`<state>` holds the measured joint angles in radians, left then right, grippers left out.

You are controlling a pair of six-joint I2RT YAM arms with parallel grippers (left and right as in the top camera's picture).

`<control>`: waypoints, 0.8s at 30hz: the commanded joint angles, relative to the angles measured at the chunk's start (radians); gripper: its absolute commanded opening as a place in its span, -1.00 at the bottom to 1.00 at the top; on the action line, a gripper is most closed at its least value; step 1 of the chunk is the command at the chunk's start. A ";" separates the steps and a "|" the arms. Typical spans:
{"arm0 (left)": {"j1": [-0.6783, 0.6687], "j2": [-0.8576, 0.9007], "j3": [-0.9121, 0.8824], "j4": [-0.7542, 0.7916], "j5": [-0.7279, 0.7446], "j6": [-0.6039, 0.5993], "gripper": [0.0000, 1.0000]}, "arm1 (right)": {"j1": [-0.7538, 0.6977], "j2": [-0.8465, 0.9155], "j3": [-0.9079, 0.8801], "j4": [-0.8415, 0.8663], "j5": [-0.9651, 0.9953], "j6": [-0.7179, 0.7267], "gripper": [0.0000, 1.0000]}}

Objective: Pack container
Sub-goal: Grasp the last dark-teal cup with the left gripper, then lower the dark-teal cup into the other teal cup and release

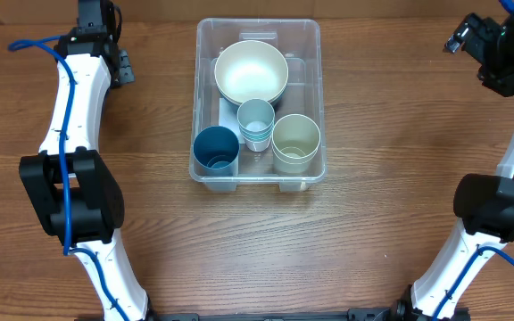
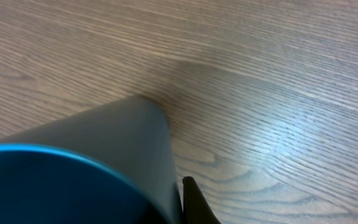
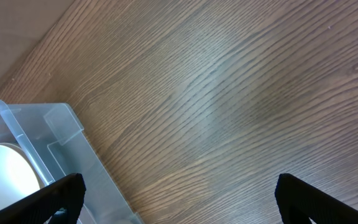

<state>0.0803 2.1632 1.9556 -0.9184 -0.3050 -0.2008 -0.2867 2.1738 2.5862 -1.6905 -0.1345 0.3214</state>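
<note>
The container sits on the table between the two arms, to the right of the left pincer and to the left of the right pincer. It already holds a cream bowl, a pale blue cup, a dark blue cup and a beige cup.

The right pincer is released, its fingers wide apart over bare table, with the container's corner just off to its lower left.

In the left wrist view a blue-rimmed cup fills the space right against that pincer. It looks carried, but I cannot tell whether the fingers are clenched on it.

If so, the step is to bring it in. Lift it well clear of the near wall, keep it upright and travel rightward. Floor room is scarce, so lower it into the matching dark blue cup and let go only once it is seated. The right pincer should keep out.
</note>
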 commanded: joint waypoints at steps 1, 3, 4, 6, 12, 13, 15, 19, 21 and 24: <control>-0.012 -0.050 0.039 -0.051 0.072 -0.021 -0.92 | -0.003 -0.023 0.024 0.005 -0.005 0.005 1.00; -0.016 -0.104 0.091 -0.108 0.137 -0.025 -0.92 | -0.003 -0.023 0.024 0.005 -0.005 0.005 1.00; -0.017 -0.132 0.113 -0.135 0.179 -0.025 -0.92 | -0.003 -0.023 0.024 0.005 -0.005 0.005 1.00; -0.029 -0.203 0.154 -0.189 0.272 -0.025 -0.92 | -0.003 -0.023 0.024 0.005 -0.005 0.005 1.00; -0.184 -0.467 0.183 -0.355 0.443 0.009 -0.92 | -0.003 -0.023 0.024 0.005 -0.005 0.005 1.00; -0.243 -0.503 0.183 -0.388 0.455 0.035 -0.92 | -0.003 -0.023 0.024 0.005 -0.005 0.005 1.00; -0.335 -0.546 0.183 -0.440 0.451 0.074 -0.92 | -0.003 -0.023 0.024 0.005 -0.005 0.005 1.00; -0.454 -0.573 0.183 -0.528 0.407 0.075 -0.92 | -0.003 -0.023 0.024 0.005 -0.005 0.005 1.00; -0.468 -0.573 0.183 -0.567 0.407 0.075 -0.92 | -0.003 -0.023 0.024 0.005 -0.005 0.005 1.00; -0.479 -0.573 0.183 -0.637 0.410 0.074 -0.92 | -0.003 -0.023 0.024 0.005 -0.005 0.005 1.00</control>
<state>-0.3828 1.6138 2.1254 -1.5265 0.1112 -0.1497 -0.2867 2.1738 2.5862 -1.6901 -0.1341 0.3210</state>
